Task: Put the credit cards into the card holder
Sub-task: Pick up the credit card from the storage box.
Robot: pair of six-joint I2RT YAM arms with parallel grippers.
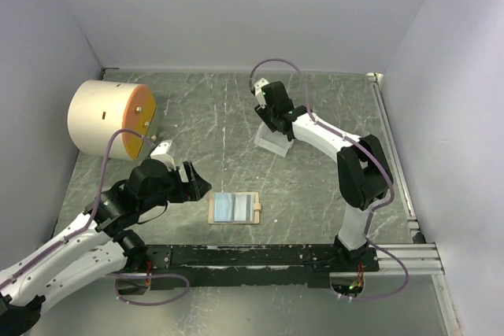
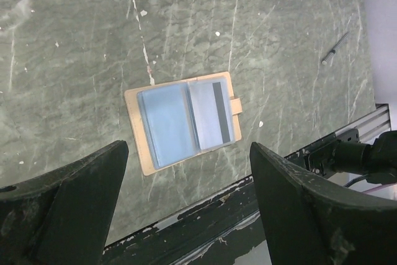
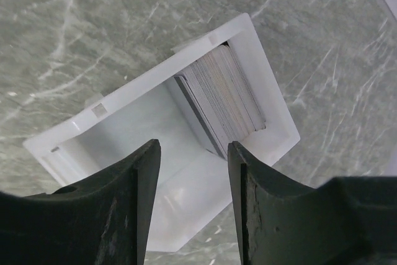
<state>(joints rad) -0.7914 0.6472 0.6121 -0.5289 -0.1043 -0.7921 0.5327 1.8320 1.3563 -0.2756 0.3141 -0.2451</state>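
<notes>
Fingers [image 3: 133, 197] of the right gripper [image 3: 192, 147] stand apart, pinching nothing, directly above the white box. Inside the box, a stack of credit cards [image 3: 226, 94] stands on edge against one end wall. The left gripper [image 2: 187, 150] is spread wide and empty, well apart from the box, above the open tan card holder lying on the green table [image 2: 74, 41].

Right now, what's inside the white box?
A stack of cards on edge against one box wall; floor beside it bare. Card faces hidden; right end effector covers the near end.
</notes>
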